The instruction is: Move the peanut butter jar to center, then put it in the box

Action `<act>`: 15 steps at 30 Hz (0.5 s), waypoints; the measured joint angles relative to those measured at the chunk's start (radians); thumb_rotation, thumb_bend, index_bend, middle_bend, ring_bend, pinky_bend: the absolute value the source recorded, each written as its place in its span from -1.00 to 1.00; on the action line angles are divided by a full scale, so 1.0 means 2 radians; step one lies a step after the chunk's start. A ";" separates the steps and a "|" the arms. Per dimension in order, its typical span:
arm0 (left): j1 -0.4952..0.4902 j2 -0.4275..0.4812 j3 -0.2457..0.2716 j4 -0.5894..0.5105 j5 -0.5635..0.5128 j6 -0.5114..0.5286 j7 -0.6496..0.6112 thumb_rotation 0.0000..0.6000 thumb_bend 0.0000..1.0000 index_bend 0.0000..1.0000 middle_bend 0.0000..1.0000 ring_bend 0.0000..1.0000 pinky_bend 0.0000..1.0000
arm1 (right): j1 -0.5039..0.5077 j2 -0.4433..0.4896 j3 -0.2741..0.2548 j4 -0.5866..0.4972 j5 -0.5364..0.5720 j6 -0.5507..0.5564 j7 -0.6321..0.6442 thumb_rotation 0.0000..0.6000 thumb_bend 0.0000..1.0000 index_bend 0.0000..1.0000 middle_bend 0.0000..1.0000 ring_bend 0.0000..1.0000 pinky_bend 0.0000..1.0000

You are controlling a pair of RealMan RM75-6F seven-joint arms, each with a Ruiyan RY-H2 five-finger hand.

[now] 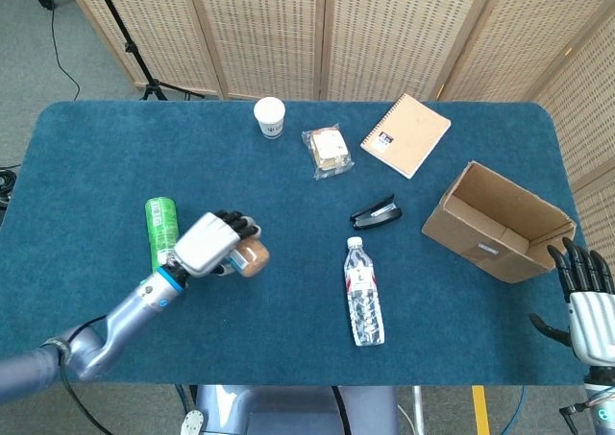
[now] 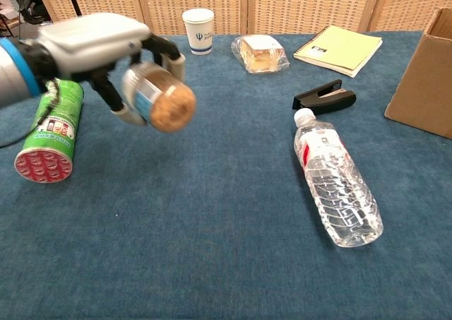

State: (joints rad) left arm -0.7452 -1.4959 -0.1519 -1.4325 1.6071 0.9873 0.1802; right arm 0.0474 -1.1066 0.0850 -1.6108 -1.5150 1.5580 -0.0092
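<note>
Far left on the blue table [image 1: 288, 310] lies a green chip can [image 1: 164, 243] on its side, red end toward the near edge. Just to its right the left hand [image 1: 207, 244] has its fingers wrapped round the peanut butter jar [image 2: 160, 102], held tipped on its side and clear of the cloth (its brown end faces the chest camera). Behind, near the far edge, stand a paper cup [image 1: 270, 117] and a wrapped sandwich [image 1: 328, 150]. Between the jar and the box [image 1: 496, 220] lie a black stapler [image 1: 376, 212] and, nearer, a water bottle [image 1: 364, 292] on its side, cap pointing away. A notebook [image 1: 405, 134] rests further back. The box sits upright with its opening upward. At the near right corner, the right hand [image 1: 587, 305] holds nothing, fingers straight and apart.
</note>
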 measured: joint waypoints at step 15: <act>-0.067 -0.129 0.000 0.015 -0.084 -0.093 0.128 1.00 -0.91 0.38 0.12 -0.08 0.03 | 0.000 0.000 0.001 0.001 0.004 -0.004 0.001 1.00 -1.00 -1.00 -1.00 -1.00 -1.00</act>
State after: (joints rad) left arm -0.8794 -1.7541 -0.1528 -1.4015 1.4385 0.8021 0.4369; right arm 0.0466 -1.1075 0.0869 -1.6084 -1.5075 1.5507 -0.0079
